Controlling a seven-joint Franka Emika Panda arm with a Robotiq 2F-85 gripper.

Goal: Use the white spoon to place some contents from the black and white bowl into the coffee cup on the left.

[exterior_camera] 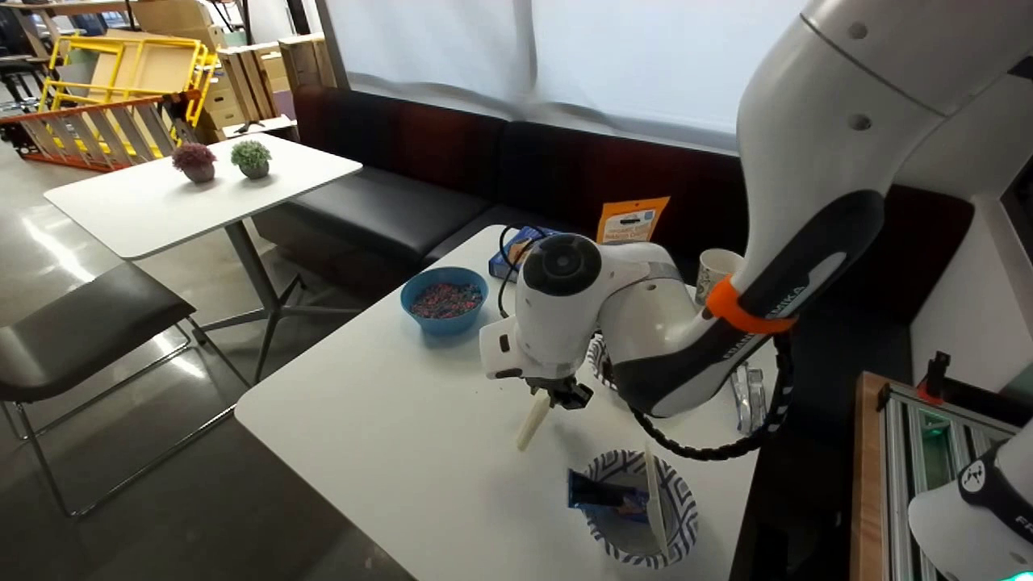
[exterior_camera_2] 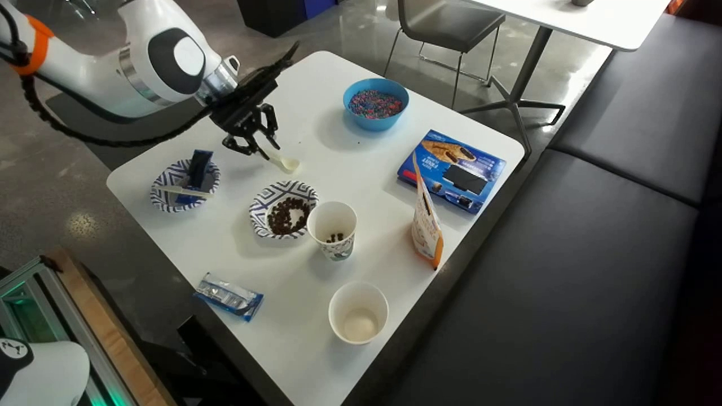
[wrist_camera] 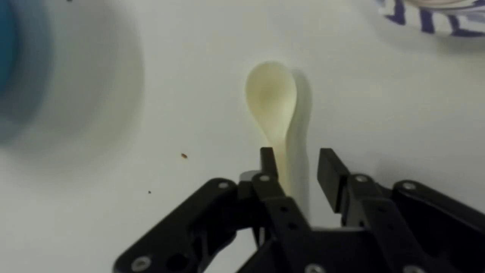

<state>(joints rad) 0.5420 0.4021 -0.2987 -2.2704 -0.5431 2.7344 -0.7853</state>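
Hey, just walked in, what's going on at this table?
A robot arm has its gripper open at the white spoon, whose handle shows between the fingers and doesn't look held. The spoon seems to lie on the table, its scoop empty. The black and white bowl nearby holds dark pieces, and a few similar ones sit in the coffee cup beside it.

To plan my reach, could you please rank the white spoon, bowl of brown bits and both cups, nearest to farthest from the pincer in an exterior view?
1. White spoon, at the pincer.
2. Bowl of brown bits, past the spoon.
3. Cup with bits, beside the bowl.
4. Other cup, beyond that one.
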